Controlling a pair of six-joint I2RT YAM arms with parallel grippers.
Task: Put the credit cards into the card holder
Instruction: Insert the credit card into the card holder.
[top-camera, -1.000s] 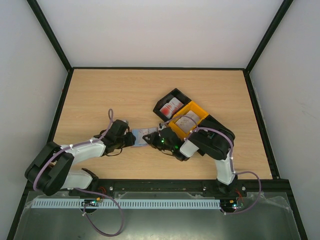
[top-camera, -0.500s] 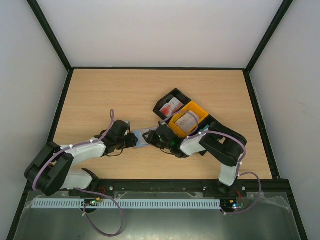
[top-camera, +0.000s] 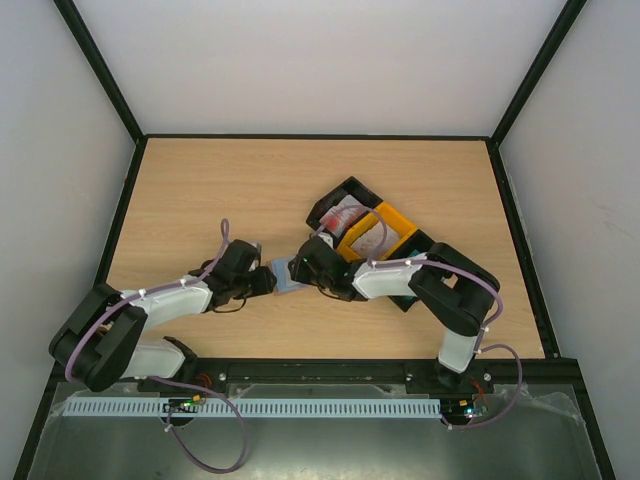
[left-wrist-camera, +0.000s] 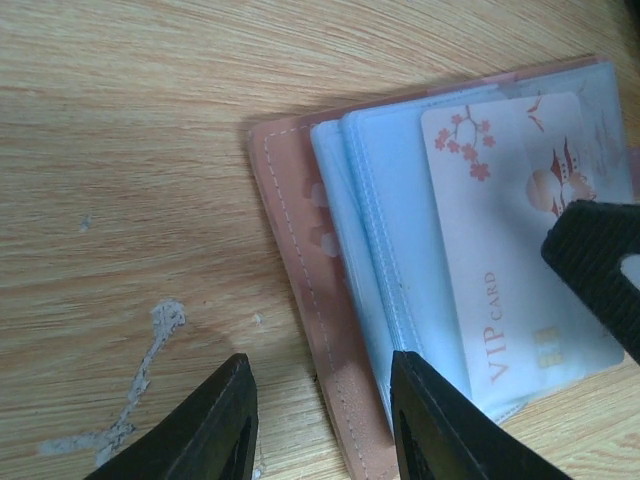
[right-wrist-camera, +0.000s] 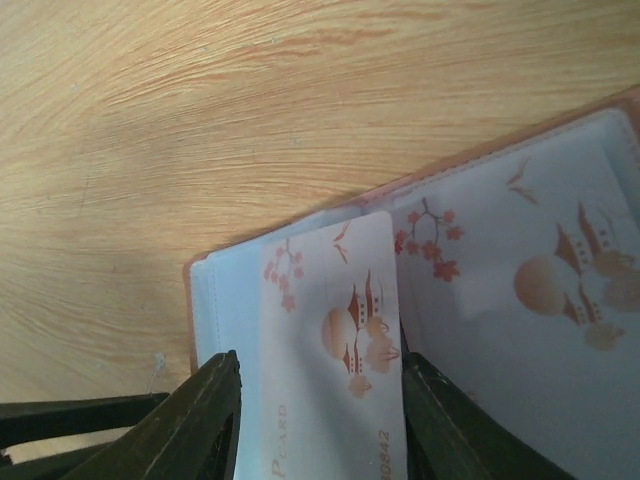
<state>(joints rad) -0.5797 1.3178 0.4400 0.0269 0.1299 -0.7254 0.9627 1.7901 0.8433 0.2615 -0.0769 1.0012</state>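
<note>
Pale wood worktop fills a booth of white walls with a black frame. From the near left corner the left arm reaches to the middle of the board. The left end effector stands narrowly parted there. One finger is over bare wood and the other over the blue pockets, with the stitched reddish-brown edge of the card holder lying flat between them, not clamped.

The card holder lies open on the worktop, between the two arms. A white VIP card with red blossoms sits partly inside one of its clear pockets. The right end effector is moderately wide, with a finger on either side of that card. I cannot tell whether they touch it.

Just right of the holder, a black tray holds a red-marked card. Next to it, a yellow tray holds a pale card.
</note>
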